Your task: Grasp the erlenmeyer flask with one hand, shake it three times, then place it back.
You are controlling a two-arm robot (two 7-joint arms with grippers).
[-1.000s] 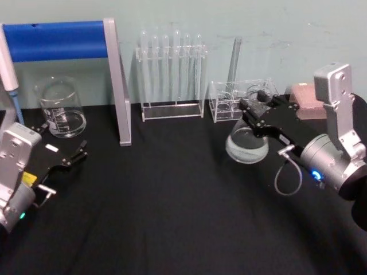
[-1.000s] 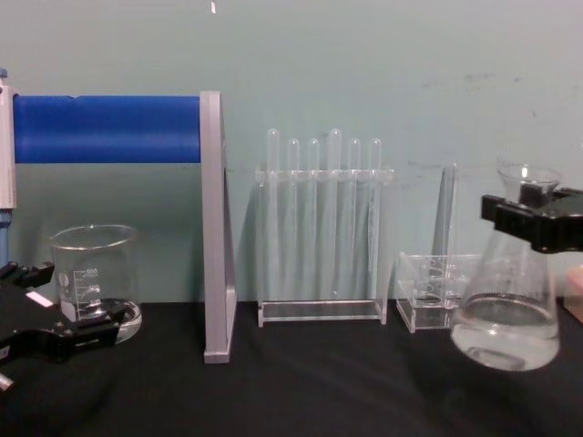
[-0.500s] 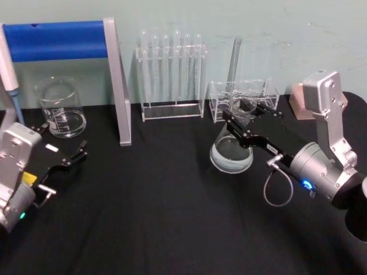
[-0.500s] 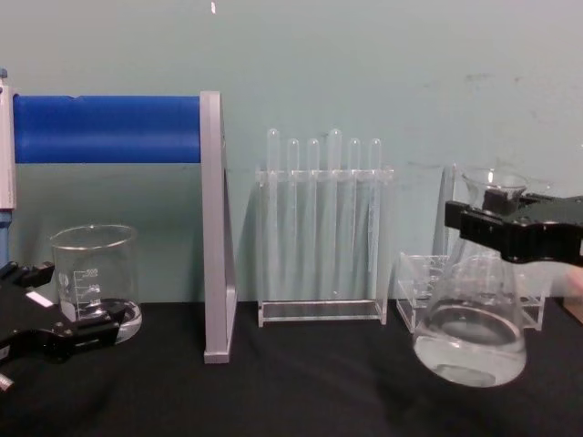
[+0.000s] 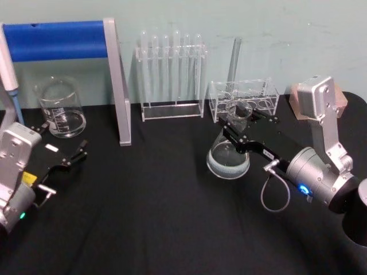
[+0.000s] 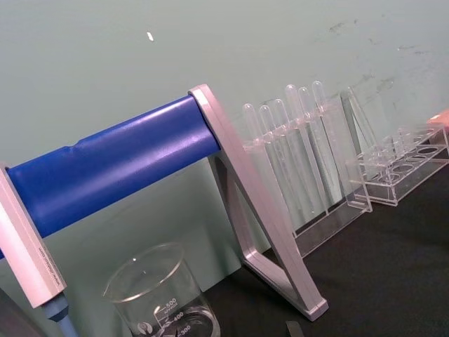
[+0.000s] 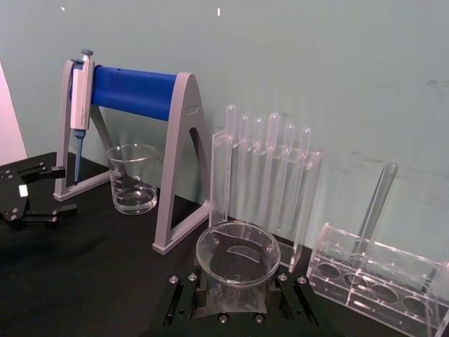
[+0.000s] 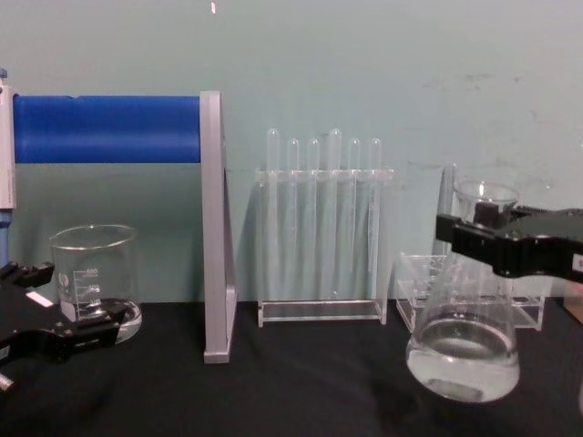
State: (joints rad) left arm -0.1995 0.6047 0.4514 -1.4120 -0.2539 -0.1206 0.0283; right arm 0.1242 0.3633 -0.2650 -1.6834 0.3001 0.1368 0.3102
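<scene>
Head view: the right gripper (image 5: 239, 121) reaches in from the right of the frame and is closed tight on the neck of the erlenmeyer flask (image 5: 228, 162). The flask is right of the middle, over the black table (image 5: 160, 217), just in front of a small clear rack (image 5: 243, 97). Some clear liquid (image 5: 229, 167) lies in its wide bottom. The flask is held clear of the table. The left gripper (image 5: 73, 153) rests at the lower left, fingers apart, holding nothing, near a glass beaker (image 5: 60, 109).
</scene>
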